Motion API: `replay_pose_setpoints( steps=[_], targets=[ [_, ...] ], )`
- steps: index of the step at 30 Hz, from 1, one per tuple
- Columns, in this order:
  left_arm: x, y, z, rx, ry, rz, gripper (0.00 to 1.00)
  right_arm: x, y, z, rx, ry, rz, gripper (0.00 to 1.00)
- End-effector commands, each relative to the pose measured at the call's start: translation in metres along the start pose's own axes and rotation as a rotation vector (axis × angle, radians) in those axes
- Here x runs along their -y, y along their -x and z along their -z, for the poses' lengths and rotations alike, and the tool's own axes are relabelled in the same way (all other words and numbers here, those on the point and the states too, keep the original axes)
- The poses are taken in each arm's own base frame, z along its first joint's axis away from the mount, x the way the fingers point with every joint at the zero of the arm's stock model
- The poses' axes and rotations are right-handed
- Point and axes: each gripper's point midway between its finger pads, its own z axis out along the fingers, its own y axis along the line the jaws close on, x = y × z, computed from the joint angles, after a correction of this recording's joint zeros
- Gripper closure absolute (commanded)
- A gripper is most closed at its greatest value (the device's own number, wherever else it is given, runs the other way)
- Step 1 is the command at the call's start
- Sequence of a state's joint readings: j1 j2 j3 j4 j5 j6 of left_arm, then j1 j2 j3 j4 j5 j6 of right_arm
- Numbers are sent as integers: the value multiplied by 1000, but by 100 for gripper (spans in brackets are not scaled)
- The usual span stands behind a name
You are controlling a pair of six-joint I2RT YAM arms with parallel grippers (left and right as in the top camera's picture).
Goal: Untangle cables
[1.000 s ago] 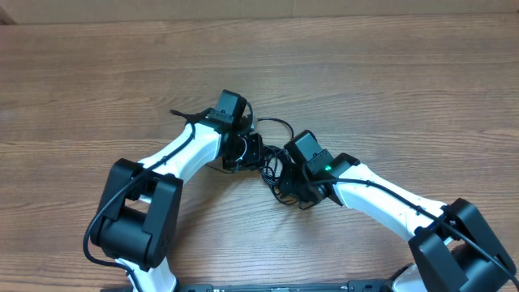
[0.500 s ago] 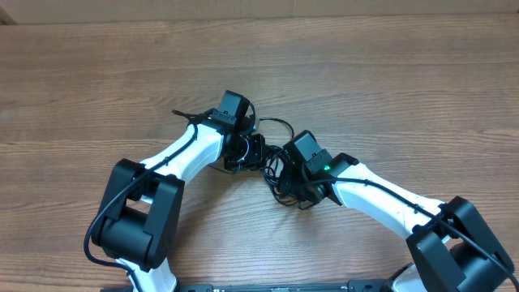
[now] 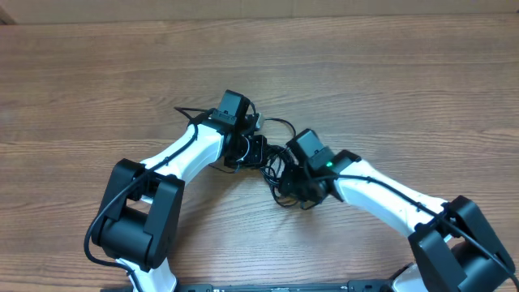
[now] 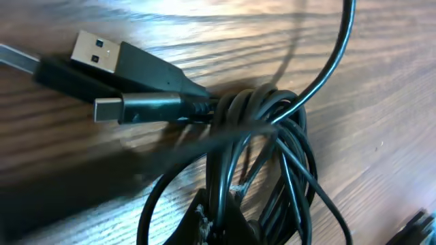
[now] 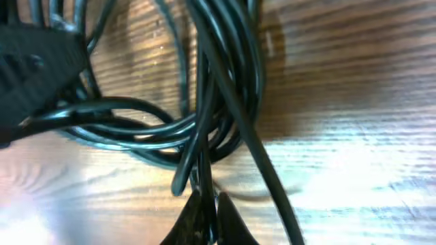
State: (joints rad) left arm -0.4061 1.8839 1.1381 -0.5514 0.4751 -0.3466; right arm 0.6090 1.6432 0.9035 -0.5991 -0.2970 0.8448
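**A:** What's in shot?

**B:** Overhead view: a brown wood-grain table (image 3: pixel 389 81) w/ a tangle of thin black cables (image 3: pixel 274 168) lying on it. Two white-and-black robot arms (image 3: pixel 190 150) reach in & meet over the tangle.

**A:** Where are the grippers vs. the tangle?

**B:** The left gripper (image 3: pixel 250 152) is at the tangle's left edge. The right gripper (image 3: pixel 293 188) is at its lower-right edge. Both touch it.

**A:** Spread or closed?

**B:** Both closed. Left wrist view: the cables (image 4: pixel 262 129) bunch into several loops. The dark fingertips (image 4: pixel 214 228) at the bunch's lower side are pressed together w/ strands running btwn them, so they're pinching the cables. Right wrist view: the black fingertips (image 5: pixel 228 228) meet in a point below the loops (image 5: pixel 225 82), nipping one strand that drops out of the bundle.

**A:** Any plug ends?

**B:** Three, just left of the bunch in the left wrist view. One is a flat black USB plug w/ silver metal tip (image 4: pixel 102 51). Right beside it, touching, is a slimmer dark plug w/ small silver tip (image 4: pixel 136 109). Those two cords run into the bunch. One single strand arcs up & away from the bunch's upper right.
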Motion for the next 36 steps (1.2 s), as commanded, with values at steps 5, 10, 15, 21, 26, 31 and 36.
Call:
replay_pose_setpoints(
  steps=[5,10,15,21,26,31,36],
  targets=[
    [28,17,9,39,-183,-209,96,-57,-5,56,-189,316,151,96],
    [22,30,10,90,-133,-228,96,-74,-14,83,-299,506,193,96],
    [15,32,9,101,-92,-226,96,-70,-8,98,-309,600,233,96],
    [0,37,9,118,-2,-171,96,-49,4,106,-294,597,189,96],
    [-27,38,11,137,144,-58,96,-21,12,107,-283,529,122,96],
    [-45,38,14,148,231,13,96,12,17,96,-254,349,68,96],
    [-50,38,16,150,246,31,96,36,19,88,-229,202,59,96]
  ],
)
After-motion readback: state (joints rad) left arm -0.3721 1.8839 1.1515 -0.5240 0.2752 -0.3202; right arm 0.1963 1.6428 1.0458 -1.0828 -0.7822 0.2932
